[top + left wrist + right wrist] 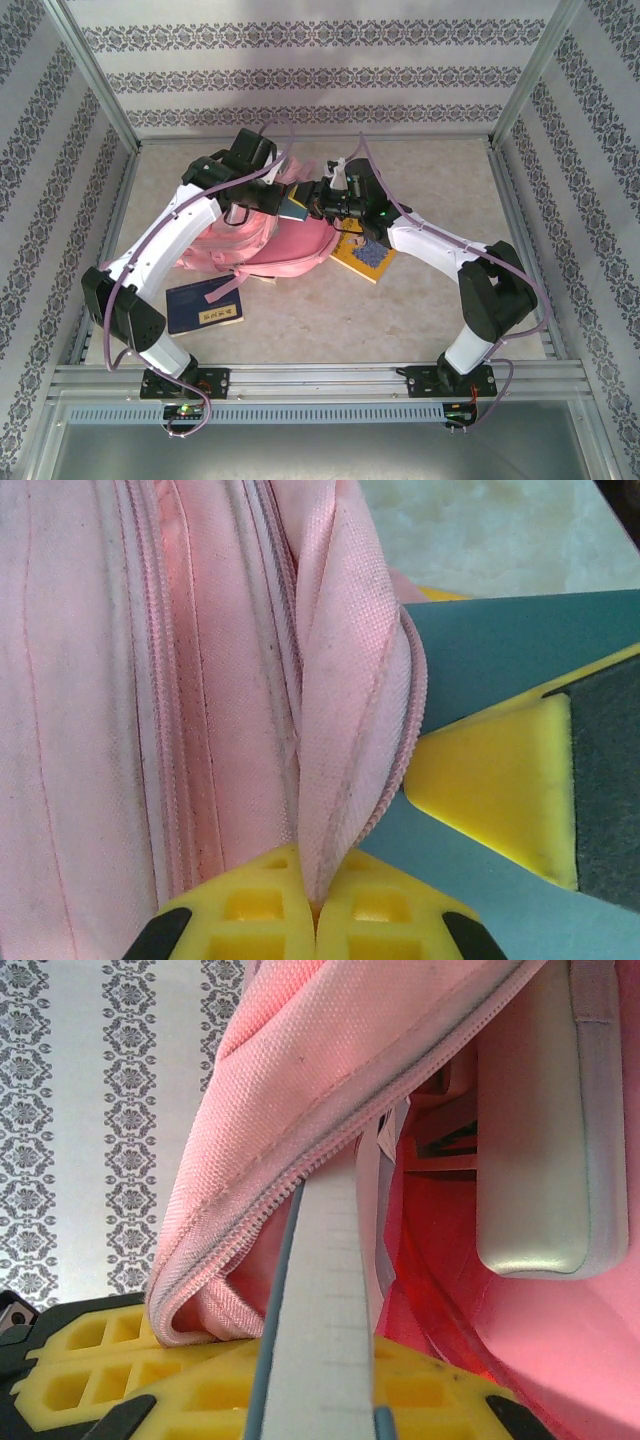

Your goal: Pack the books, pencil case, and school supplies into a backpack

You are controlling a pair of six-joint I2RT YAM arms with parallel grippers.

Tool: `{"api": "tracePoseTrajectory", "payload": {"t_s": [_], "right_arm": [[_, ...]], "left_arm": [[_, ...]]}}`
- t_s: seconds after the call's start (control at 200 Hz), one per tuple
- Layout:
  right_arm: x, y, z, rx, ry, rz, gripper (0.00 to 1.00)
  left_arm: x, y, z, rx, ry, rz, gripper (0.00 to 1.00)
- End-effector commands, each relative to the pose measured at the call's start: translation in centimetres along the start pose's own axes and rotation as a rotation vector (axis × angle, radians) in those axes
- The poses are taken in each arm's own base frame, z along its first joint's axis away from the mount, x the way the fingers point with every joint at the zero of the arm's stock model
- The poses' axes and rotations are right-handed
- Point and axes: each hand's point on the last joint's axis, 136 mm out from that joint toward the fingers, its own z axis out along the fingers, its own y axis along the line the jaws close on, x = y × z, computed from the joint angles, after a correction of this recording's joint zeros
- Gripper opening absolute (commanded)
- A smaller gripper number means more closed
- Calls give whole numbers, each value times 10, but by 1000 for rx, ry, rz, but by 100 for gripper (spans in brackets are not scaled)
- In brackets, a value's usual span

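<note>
At the backpack (pixel 270 245) mouth, the left tool (pixel 315 912) was pinched shut on the pink zipper lip (pixel 345 730); the right tool (pixel 320 1405) gripped a teal book (pixel 325 1290), edge-on, partly inside. Risk judged: lip slipping free, flap dropping and jamming the book. Backpack lay slumped on the counter (pixel 420 320), pink woven fabric, soft; pencil case (pixel 535 1160) sat inside it.

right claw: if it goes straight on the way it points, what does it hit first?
Probably the backpack: its zippered rim hangs across the line just above the teal book held in the right claw. The pencil case lies inside, off to the right. Depth is unclear.
</note>
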Motion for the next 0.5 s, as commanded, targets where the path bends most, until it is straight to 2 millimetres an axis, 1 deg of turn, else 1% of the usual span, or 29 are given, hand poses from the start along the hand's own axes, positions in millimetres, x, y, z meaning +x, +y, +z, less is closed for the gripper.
{"api": "tracePoseTrajectory", "payload": {"t_s": [0.0, 0.1, 0.2, 0.35, 0.415, 0.495], "right_arm": [[12, 55, -13, -126, 0, -170, 0], [13, 29, -18, -16, -20, -200, 0], [16, 1, -20, 73, -26, -206, 0], [26, -37, -15, 158, -11, -186, 0], [30, -50, -12, 187, -3, -181, 0], [35, -60, -8, 209, 10, -178, 0]], "left_arm": [[-9, 5, -27, -49, -63, 45, 0], [-16, 14, -59, -96, -139, 64, 0], [-18, 26, -82, -155, -186, 71, 0], [-17, 34, -100, -167, -228, 47, 0], [-16, 37, -104, -172, -235, 36, 0], [-15, 40, -110, -175, -249, 29, 0]]}}
